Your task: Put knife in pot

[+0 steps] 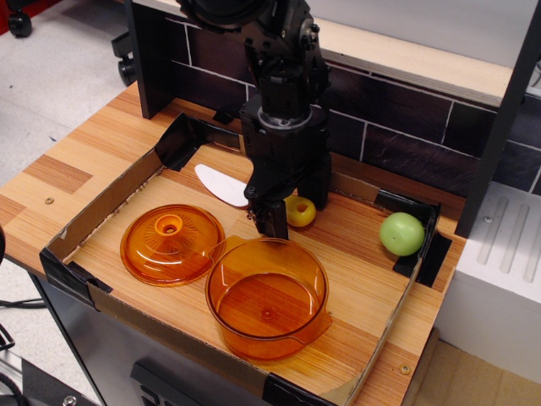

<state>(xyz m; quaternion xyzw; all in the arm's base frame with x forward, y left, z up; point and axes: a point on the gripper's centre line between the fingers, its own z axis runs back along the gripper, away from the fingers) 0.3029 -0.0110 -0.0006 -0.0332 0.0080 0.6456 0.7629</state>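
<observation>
The knife lies on the tray floor behind the pot, its white blade (220, 184) pointing left and its yellow handle (299, 210) to the right. My black gripper (287, 213) is low over the handle and hides its middle. One finger (272, 220) stands in front of the handle and the other part behind it, so the jaws look open around it. The orange translucent pot (267, 298) stands empty at the front of the tray, just in front of the gripper.
The domed orange lid (172, 244) with a knob lies left of the pot, touching it. A green ball (401, 233) sits at the right tray corner. A low cardboard wall (95, 213) rings the tray. A dark tiled backsplash (397, 144) stands behind.
</observation>
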